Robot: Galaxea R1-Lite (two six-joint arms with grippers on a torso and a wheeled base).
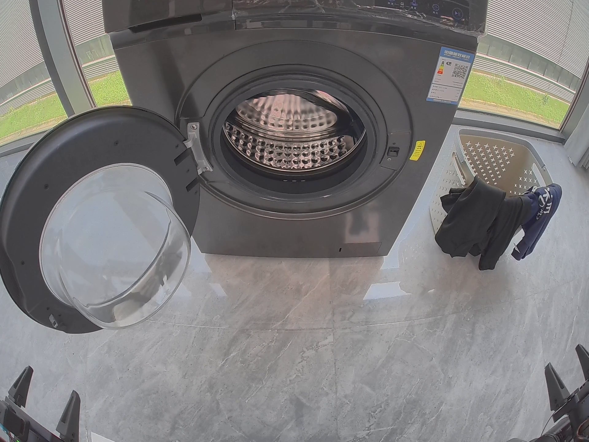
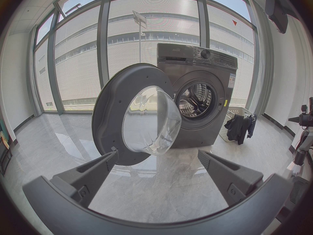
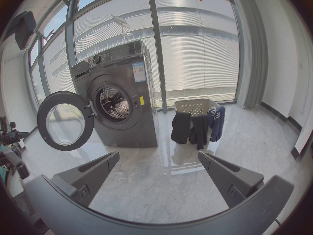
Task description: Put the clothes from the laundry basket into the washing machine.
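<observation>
We have both arms low and well back from the work. The left end effector (image 2: 158, 155) has its fingers spread wide with nothing between them, and the right end effector (image 3: 158, 156) is just as wide open and just as empty. The one washing machine (image 1: 294, 124) stands straight ahead on the floor (image 1: 307, 351). Its single door (image 1: 92, 216) is swung fully open toward our left, so the mouth of the drum (image 1: 293, 133) is unobstructed. The one laundry basket (image 1: 500, 155) sits on the floor just beside the machine's right flank, ahead of us and to our right, so we judge the right arm to be the nearer one for the first pick. The clothes are draped over the basket's near rim. We count what look like two dark garments (image 1: 478, 219) and one blue garment (image 1: 538, 216), the blue one farthest right. We cannot tell whether more lie inside. Each piece hangs with its long axis running down from the rim toward the floor. We judge that a grasp near the rim, where the cloth bunches, would be the surest hold. None of the clothes has gone into the drum yet.
</observation>
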